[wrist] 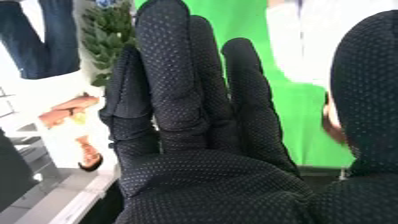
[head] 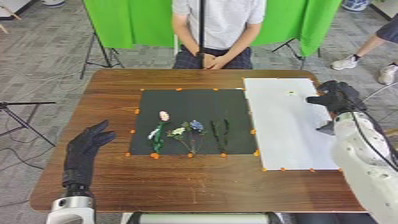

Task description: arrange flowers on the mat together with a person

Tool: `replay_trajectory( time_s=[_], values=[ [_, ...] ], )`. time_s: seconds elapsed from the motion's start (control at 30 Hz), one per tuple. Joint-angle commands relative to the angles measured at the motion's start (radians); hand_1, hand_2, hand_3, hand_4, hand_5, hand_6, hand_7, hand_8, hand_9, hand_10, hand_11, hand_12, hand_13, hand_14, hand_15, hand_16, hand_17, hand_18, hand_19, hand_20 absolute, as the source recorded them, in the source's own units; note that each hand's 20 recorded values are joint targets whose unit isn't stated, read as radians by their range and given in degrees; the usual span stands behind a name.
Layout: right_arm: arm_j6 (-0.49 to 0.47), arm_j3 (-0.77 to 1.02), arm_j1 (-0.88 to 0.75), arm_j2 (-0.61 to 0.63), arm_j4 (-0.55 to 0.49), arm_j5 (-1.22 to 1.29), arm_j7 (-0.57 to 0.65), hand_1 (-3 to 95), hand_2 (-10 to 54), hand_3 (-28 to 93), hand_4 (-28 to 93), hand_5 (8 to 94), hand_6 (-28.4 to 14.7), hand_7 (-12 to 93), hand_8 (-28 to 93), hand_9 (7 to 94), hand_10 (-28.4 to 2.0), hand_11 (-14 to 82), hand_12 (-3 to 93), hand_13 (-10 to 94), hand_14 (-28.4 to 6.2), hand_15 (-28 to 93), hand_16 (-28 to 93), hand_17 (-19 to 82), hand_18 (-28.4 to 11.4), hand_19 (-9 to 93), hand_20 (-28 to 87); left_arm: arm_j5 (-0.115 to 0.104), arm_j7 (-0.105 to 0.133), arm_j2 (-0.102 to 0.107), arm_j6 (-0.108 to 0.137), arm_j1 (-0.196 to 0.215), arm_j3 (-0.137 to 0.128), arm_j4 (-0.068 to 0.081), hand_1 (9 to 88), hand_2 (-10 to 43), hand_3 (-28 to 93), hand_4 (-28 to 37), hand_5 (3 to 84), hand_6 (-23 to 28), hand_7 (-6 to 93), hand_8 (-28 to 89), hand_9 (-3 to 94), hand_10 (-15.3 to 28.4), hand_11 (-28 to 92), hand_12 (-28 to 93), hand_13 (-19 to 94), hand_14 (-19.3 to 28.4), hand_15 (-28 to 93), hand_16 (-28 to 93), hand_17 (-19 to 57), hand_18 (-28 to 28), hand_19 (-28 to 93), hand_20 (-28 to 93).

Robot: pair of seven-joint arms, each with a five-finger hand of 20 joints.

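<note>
In the head view my left hand point(head: 84, 150) is at the table's left side, left of the dark mat point(head: 182, 105), its fingers bent. My right hand point(head: 338, 96) is over the right edge of the white sheet point(head: 284, 120). The right wrist view has the right hand point(wrist: 204, 110) with straight fingers and nothing held. On the mat's lower half lie a pale pink flower point(head: 163, 116) on a green stem, a whitish flower point(head: 179, 131), a blue flower point(head: 196, 125) and dark green stems point(head: 226, 134) farther right. A small yellowish bit point(head: 290, 93) lies on the white sheet.
Orange tape pieces point(head: 155, 155) line the mat and sheet on the brown table point(head: 160, 185). Across the table sits a person point(head: 218, 30), hands together in the lap. Behind are a green cloth point(head: 133, 25) and black stands.
</note>
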Motion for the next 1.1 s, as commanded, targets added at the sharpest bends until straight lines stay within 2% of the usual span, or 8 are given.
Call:
replay_trajectory(
  time_s=[0.03, 0.53, 0.7, 0.8, 0.87, 0.93, 1.0, 1.1],
  values=[
    [-0.037, -0.078, 0.126, -0.018, 0.114, -0.093, 0.008, 31.8, -9.5, 67, -23, 53.6, -0.1, 15, -10, 63.6, -16.1, 23.3, 24.2, 73, -12.0, 51, 25, 38, -22.2, 77, 47, 0.003, 0.002, -0.008, -0.001, 0.004, 0.013, 0.005, 19.1, 9.5, 65, -28.3, 50.4, 3.7, 13.9, -7, 53.7, 16.0, 21, 13, 41, 18.9, 23, -2, 10.0, 12.6, 12, 19],
    [-0.103, -0.09, 0.165, -0.064, 0.243, -0.177, 0.013, 37.0, -9.5, 68, -24, 56.1, 2.4, 17, -11, 69.5, -15.1, 23.1, 23.9, 78, -9.0, 51, 26, 41, -21.7, 81, 48, 0.0, 0.002, -0.01, -0.002, 0.0, 0.015, 0.009, 19.5, 9.3, 65, -28.3, 50.4, 3.7, 13.9, -7, 53.6, 15.9, 22, 13, 41, 18.9, 23, -2, 10.0, 12.6, 12, 18],
    [-0.046, -0.104, 0.159, -0.07, 0.271, -0.182, -0.014, 40.6, -9.5, 69, -25, 57.8, 3.6, 19, -12, 71.2, -14.1, 23.7, 23.9, 79, -8.0, 52, 27, 42, -21.1, 83, 48, 0.002, 0.0, -0.011, -0.006, 0.001, 0.015, 0.009, 19.6, 9.3, 65, -28.3, 50.3, 3.7, 14.0, -7, 53.6, 15.9, 21, 13, 41, 19.0, 23, -2, 10.0, 12.6, 12, 18],
    [0.011, -0.119, 0.155, -0.069, 0.289, -0.185, -0.036, 45.4, -9.5, 69, -26, 63.0, 5.0, 21, -13, 74.2, -13.3, 24.4, 23.7, 80, -7.3, 54, 28, 43, -20.6, 84, 48, 0.002, 0.0, -0.011, -0.005, 0.0, 0.015, 0.009, 19.7, 9.3, 65, -28.3, 50.4, 3.7, 13.9, -7, 53.6, 16.0, 21, 13, 41, 18.9, 23, -2, 10.0, 12.6, 12, 18],
    [0.073, -0.135, 0.152, -0.067, 0.299, -0.166, -0.039, 49.6, -9.5, 65, -27, 66.3, 5.1, 22, -7, 77.0, -12.2, 22.3, 27.8, 81, -6.8, 55, 29, 43, -20.3, 85, 48, 0.001, 0.0, -0.011, -0.006, 0.001, 0.015, 0.009, 19.7, 9.3, 65, -28.3, 50.4, 3.8, 13.9, -7, 53.6, 16.0, 21, 13, 41, 18.9, 23, -2, 10.0, 12.6, 12, 18],
    [0.122, -0.143, 0.149, -0.068, 0.308, -0.167, -0.051, 57.8, -9.5, 55, -24, 72.3, 5.0, 23, -3, 83.2, -10.7, 15.6, 35.8, 83, -5.7, 56, 29, 45, -20.0, 87, 49, 0.001, 0.001, -0.011, -0.006, 0.002, 0.015, 0.009, 19.7, 9.3, 65, -28.3, 50.4, 3.8, 13.9, -7, 53.6, 16.0, 22, 13, 41, 18.9, 23, -2, 10.0, 12.6, 12, 18],
    [0.167, -0.152, 0.145, -0.064, 0.312, -0.156, -0.059, 59.6, -9.5, 55, -24, 77.1, 5.0, 24, -1, 87.4, -9.6, 12.6, 39.2, 85, -4.9, 57, 29, 47, -19.7, 88, 48, 0.001, -0.001, -0.011, -0.007, 0.0, 0.016, 0.01, 19.7, 9.3, 65, -28.3, 50.4, 3.8, 13.8, -7, 53.6, 16.0, 21, 13, 41, 18.9, 23, -2, 10.0, 12.6, 12, 18],
    [0.182, -0.151, 0.133, -0.049, 0.285, -0.144, -0.063, 61.0, -9.5, 56, -24, 81.0, 4.9, 24, 1, 90.8, -9.0, 12.5, 39.7, 87, -4.2, 57, 30, 49, -19.2, 90, 47, 0.001, 0.0, -0.01, -0.007, 0.0, 0.016, 0.01, 19.8, 9.3, 65, -28.3, 50.4, 3.7, 13.9, -6, 53.6, 15.9, 21, 13, 41, 18.9, 23, -2, 10.0, 12.6, 12, 18]
  ],
)
